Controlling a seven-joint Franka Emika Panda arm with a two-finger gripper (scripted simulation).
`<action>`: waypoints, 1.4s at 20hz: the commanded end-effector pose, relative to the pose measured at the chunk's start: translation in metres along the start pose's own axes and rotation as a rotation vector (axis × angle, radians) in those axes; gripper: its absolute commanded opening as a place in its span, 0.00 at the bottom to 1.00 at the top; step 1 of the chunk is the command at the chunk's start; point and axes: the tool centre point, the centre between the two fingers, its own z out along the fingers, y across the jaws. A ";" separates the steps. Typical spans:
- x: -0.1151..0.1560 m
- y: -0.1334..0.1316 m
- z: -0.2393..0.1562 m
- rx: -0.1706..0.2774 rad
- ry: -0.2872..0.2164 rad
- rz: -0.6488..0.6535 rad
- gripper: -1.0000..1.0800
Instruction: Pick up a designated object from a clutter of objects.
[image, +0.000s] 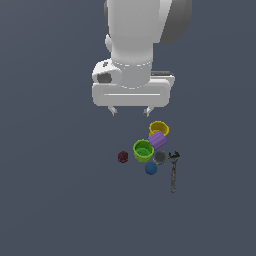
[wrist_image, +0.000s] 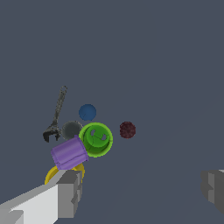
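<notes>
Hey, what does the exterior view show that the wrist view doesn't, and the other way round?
Only the exterior view shows the white arm body above the clutter, with the gripper hanging open, holding nothing.

Only the wrist view shows the fingers up close.

Both show the green cup, purple cup, yellow cup, grey cup, blue ball, dark red piece and wrench.

The white Panda arm's wrist points straight down, its grey-tipped parallel gripper (image: 131, 111) spread wide and empty, above the grey floor (image: 50, 200).
</notes>
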 end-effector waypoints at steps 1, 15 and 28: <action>0.000 0.000 0.000 0.000 0.000 0.000 0.62; 0.005 0.005 0.001 0.012 -0.009 0.044 0.62; 0.020 -0.007 0.050 0.075 -0.171 0.291 0.62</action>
